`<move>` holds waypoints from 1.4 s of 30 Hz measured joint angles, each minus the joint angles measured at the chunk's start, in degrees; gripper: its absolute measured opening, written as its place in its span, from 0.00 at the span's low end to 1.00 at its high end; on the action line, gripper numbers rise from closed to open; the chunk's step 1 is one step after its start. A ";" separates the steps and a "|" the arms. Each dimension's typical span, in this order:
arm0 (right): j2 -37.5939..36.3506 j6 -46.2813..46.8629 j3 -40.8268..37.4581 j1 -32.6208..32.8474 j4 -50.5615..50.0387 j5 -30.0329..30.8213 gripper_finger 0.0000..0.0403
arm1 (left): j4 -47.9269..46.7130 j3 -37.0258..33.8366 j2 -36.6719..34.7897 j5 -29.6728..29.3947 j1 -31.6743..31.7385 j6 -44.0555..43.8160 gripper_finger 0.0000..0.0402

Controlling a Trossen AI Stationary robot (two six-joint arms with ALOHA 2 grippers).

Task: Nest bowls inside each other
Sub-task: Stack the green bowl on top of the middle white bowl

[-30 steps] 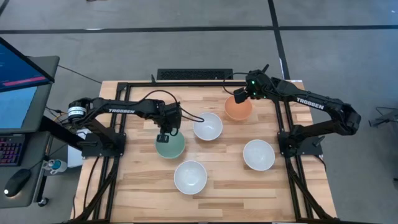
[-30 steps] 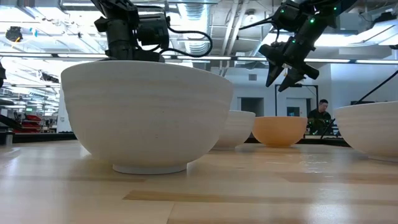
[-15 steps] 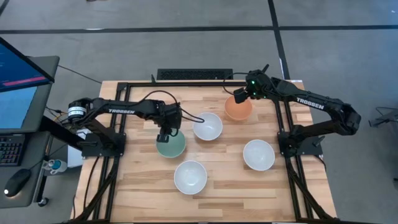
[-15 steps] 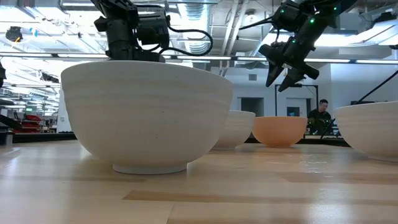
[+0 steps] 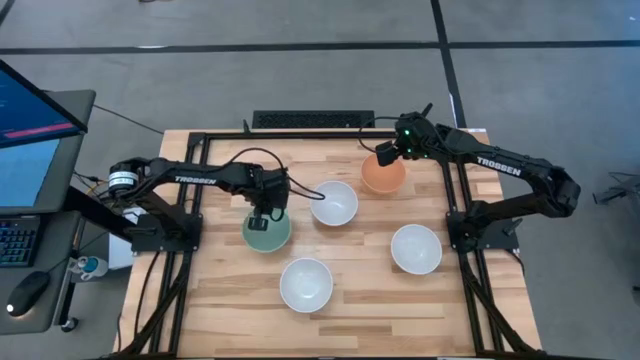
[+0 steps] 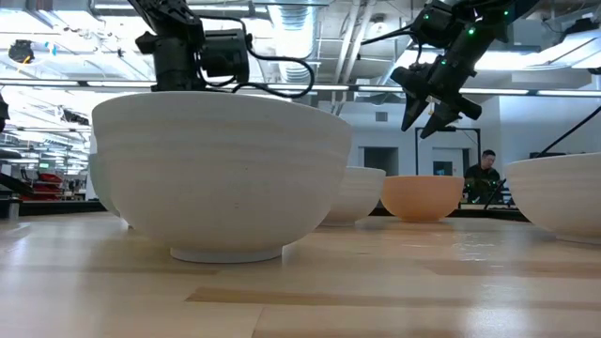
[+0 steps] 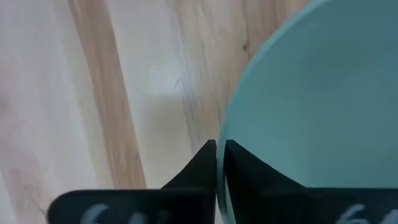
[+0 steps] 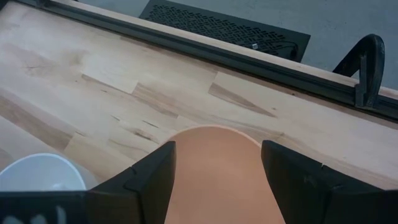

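The mint green bowl [image 5: 267, 232] sits left of centre, and my left gripper [image 5: 262, 211] is shut on its far rim. In the low view this bowl [image 6: 105, 188] peeks out left of the big near white bowl [image 6: 221, 174]. My right gripper [image 5: 386, 153] hangs open above the far rim of the orange bowl [image 5: 383, 176] without touching it; its wrist view shows the orange bowl [image 8: 217, 168] between the spread fingers. Three white bowls rest on their bases on the table: middle [image 5: 334, 203], near [image 5: 306, 284], right [image 5: 416, 248]. My left gripper [image 7: 219, 146] pinches the mint green bowl's rim [image 7: 226, 124] on its far side, one finger [image 7: 202, 171] outside the wall and one finger [image 7: 249, 180] inside. It comes from above, pointing down. Whether the bowl is lifted off the table, I cannot tell.
A black metal frame [image 5: 300, 133] runs along the table's far edge and down both sides by the arm bases. A monitor and keyboard [image 5: 30, 140] stand off the left edge. Bare wood lies along the near edge [image 5: 400, 320]. A person [image 6: 484, 174] sits far behind the table.
My left gripper has moved a little toward the table's left edge, staying shut on the mint green bowl's rim. The bowl has gone with it, away from the middle white bowl, and now shows at the left of the low view. The right arm has kept still.
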 joint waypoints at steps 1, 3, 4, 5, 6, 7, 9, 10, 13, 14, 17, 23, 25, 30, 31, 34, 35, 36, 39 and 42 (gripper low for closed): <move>0.00 0.00 0.00 0.00 0.00 0.00 0.65 | 0.01 0.04 -0.07 0.32 0.00 -0.03 0.02; 0.00 0.00 0.00 0.00 0.02 0.00 0.65 | -0.65 0.57 -0.02 1.05 0.00 -0.04 0.02; 0.00 0.00 0.00 0.00 0.00 0.00 0.65 | -1.34 1.21 0.04 1.46 0.00 -0.27 0.01; 0.00 0.00 0.00 0.00 0.00 0.00 0.65 | -1.81 2.11 0.05 1.61 0.00 -0.57 0.01; 0.00 0.00 0.00 -0.09 0.04 0.00 0.65 | -2.26 3.31 0.09 1.69 -0.03 -0.92 0.01; 0.00 0.00 0.00 -0.12 0.02 0.00 0.65 | -2.38 4.64 0.09 1.69 -0.06 -1.02 0.01; 0.00 0.00 0.00 -0.20 0.04 0.03 0.65 | -3.11 7.44 0.14 2.33 0.00 -1.19 0.00; 0.00 0.00 0.00 -0.29 0.04 0.04 0.65 | -3.34 8.62 0.14 2.49 0.02 -1.37 0.00; 0.00 0.00 0.00 -0.48 0.04 0.11 0.65 | -3.63 11.98 0.14 3.79 0.00 -2.46 0.00; 0.00 0.00 0.00 -0.48 0.04 0.17 0.65 | -3.59 13.09 0.14 3.87 -0.04 -2.85 0.00; 0.00 0.00 0.00 -0.48 0.04 0.17 0.65 | -4.47 15.93 0.79 3.78 -0.02 -4.06 0.00; 0.09 0.00 0.00 -0.45 -0.63 0.18 0.65 | -15.49 27.98 10.96 -1.71 -1.29 -1.63 0.00; 0.09 0.00 0.00 -0.25 -1.14 0.20 0.65 | -19.92 32.96 15.14 -2.45 -1.60 0.20 0.00; 0.11 0.02 0.00 0.45 -4.03 0.22 0.65 | -24.13 44.68 21.41 0.64 -0.82 3.24 0.00; 0.11 0.01 0.00 0.63 -4.67 0.34 0.65 | -24.44 46.66 21.81 0.95 -0.51 3.56 0.00; 0.11 0.00 0.00 1.26 -5.15 1.31 0.65 | -23.05 50.92 21.81 4.35 0.88 3.38 0.00; 0.11 0.00 0.00 1.41 -5.02 1.34 0.65 | -22.63 51.91 21.77 4.61 1.49 3.35 0.00; 0.11 0.00 0.00 1.55 -4.77 1.76 0.65 | -22.64 52.72 21.78 4.59 2.17 3.31 0.00; 0.11 -0.04 0.00 1.52 -5.12 6.47 0.65 | -22.87 53.81 22.37 4.52 3.81 3.05 0.00; -0.05 -0.04 0.00 0.38 -4.45 7.67 0.65 | -23.97 53.99 24.00 4.38 4.62 2.63 0.00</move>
